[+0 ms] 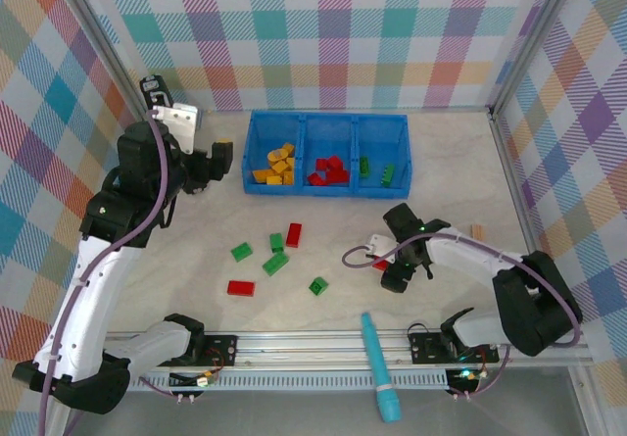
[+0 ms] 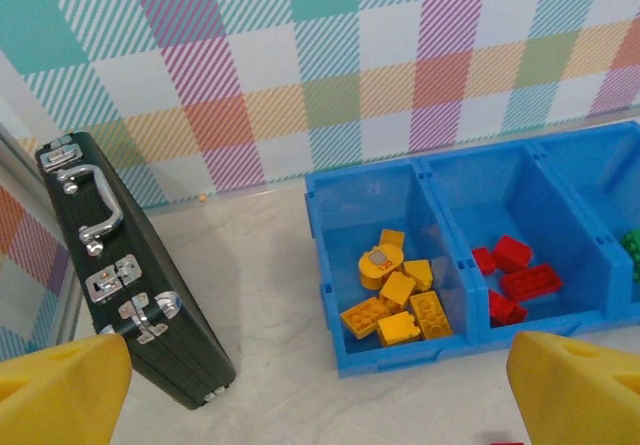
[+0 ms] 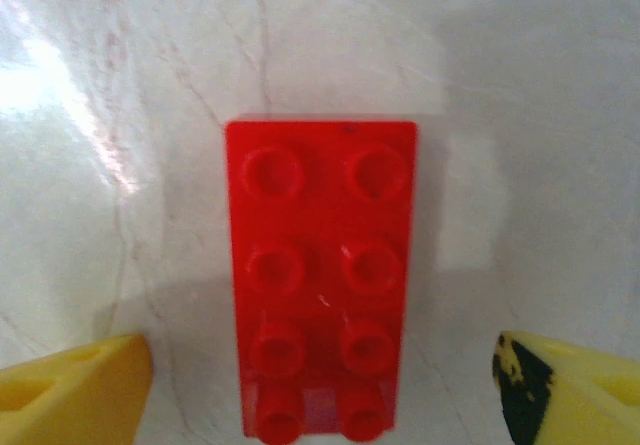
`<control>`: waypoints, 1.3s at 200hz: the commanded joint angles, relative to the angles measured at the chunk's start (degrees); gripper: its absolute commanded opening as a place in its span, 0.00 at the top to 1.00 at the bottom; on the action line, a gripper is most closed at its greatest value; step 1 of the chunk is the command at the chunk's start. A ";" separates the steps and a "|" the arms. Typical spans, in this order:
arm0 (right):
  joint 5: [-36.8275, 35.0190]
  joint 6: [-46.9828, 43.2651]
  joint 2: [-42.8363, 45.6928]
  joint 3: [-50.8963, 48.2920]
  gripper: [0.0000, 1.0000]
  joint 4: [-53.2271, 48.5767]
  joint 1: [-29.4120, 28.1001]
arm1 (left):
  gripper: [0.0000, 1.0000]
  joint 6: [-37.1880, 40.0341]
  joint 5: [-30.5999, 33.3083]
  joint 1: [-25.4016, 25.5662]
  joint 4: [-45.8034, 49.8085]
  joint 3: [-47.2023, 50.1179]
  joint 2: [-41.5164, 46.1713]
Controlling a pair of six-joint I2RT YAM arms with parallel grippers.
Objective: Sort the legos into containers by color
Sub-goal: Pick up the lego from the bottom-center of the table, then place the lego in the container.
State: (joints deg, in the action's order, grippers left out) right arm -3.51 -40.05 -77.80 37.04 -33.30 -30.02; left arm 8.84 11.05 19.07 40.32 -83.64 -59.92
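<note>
Nearest is the red lego point(image 3: 320, 275), lying studs-up on the tabletop point(image 3: 520, 85) between the spread fingertips point(image 3: 75, 390) of my right tool point(image 3: 320, 390). Neither tip touches it, and its near studs blur. From above, my arm hides most of it. My left tool point(image 2: 320, 385) hangs spread and empty before the blue tray point(image 2: 385, 360): yellow legos point(image 2: 395, 305) in the left container, red ones point(image 2: 515, 280) in the middle, the green compartment cut off at the edge. A black case point(image 2: 130, 295) stands beside it. Loose legos point(image 1: 274, 264), green and red, lie between the arms, with a teal pen point(image 1: 377, 363) near the rail.
</note>
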 commanded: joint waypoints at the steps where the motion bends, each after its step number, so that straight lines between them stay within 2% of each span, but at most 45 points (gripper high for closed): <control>1: 2.53 -1.86 -1.76 1.88 0.16 1.24 0.82 | 0.03 1.00 1.73 -0.15 -1.97 0.87 0.46; 15: 3.52 -2.12 -3.52 2.96 0.23 0.81 1.09 | 0.03 1.09 1.78 -0.34 -2.15 1.06 0.29; 62: 5.92 -2.90 -9.00 5.91 0.55 0.47 1.54 | 0.03 1.08 1.66 -0.64 -2.17 1.15 0.22; 98: 6.14 -2.75 -11.63 8.91 0.66 0.68 1.64 | 0.02 1.11 1.70 -0.71 -2.26 1.27 0.32; 139: 7.66 -2.66 -10.88 16.35 0.67 0.08 1.63 | 0.02 1.17 1.78 -0.77 -2.35 1.34 0.59; 176: 9.30 -3.18 -13.74 29.32 0.67 0.48 1.62 | 0.02 1.17 1.81 -0.74 -2.34 1.36 0.72; 229: 12.19 -1.50 -27.68 49.44 0.65 1.92 1.63 | 0.01 1.17 1.71 -0.79 -2.22 1.18 0.90; 260: 10.39 0.33 -36.05 59.80 0.65 2.72 1.29 | 0.01 1.08 1.97 -0.79 -2.31 1.19 0.81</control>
State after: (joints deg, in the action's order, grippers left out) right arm 5.89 -41.32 -109.19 90.76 -31.09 -28.18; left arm 8.88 11.70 18.59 39.90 -82.96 -59.92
